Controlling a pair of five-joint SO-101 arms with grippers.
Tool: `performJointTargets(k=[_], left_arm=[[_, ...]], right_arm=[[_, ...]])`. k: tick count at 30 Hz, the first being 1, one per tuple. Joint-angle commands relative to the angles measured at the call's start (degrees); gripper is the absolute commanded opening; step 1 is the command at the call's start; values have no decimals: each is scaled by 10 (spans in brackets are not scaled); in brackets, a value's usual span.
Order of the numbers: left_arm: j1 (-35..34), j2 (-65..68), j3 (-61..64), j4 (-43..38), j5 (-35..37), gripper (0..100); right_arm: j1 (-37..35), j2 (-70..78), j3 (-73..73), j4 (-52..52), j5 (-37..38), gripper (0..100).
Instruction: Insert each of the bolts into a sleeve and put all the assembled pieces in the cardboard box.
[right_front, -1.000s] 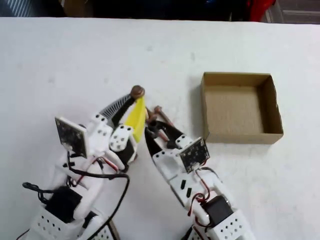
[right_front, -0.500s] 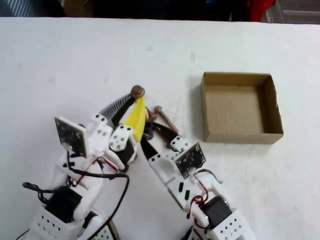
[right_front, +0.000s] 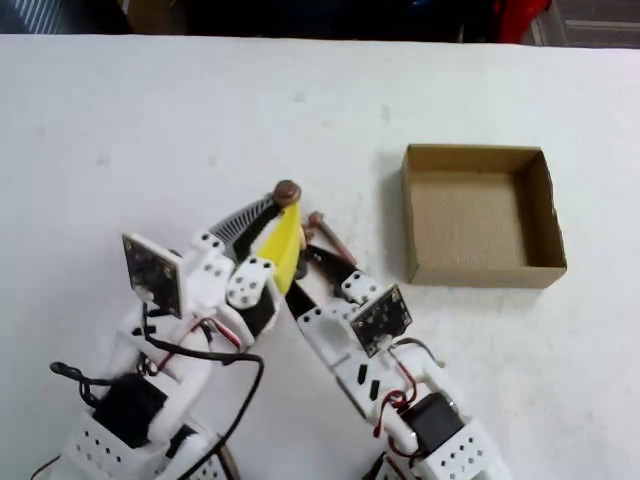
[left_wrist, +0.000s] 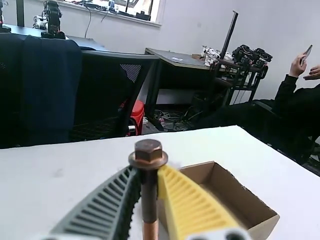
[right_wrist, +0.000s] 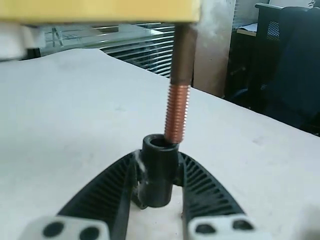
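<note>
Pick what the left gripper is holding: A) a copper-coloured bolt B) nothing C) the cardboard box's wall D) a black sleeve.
A: in the left wrist view the left gripper is closed on the shank of the bolt; the sleeve sits in the right gripper.

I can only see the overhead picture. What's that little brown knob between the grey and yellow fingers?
Observer: The head of a bolt; the left wrist view shows its shaft hanging straight down between the fingers of the left gripper.
Visitor: What's under it?
Observer: In the right wrist view, a black sleeve stands upright between the fingers of the right gripper.
Visitor: Is the bolt in?
Observer: Not yet; its threaded tip is at the sleeve's rim, off to one side of the hole.
</note>
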Motion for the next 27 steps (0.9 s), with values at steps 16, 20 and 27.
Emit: performJointTargets(k=[16, 20, 27], left_arm=[[8, -15, -8, 22, 4, 20], [7, -15, -7, 22, 4, 20], [7, -15, -10, 18, 4, 20]], right_arm=[[1, -10, 5, -15, 10, 17], [1, -10, 5, -15, 10, 17], [1, -10, 5, -15, 8, 17]])
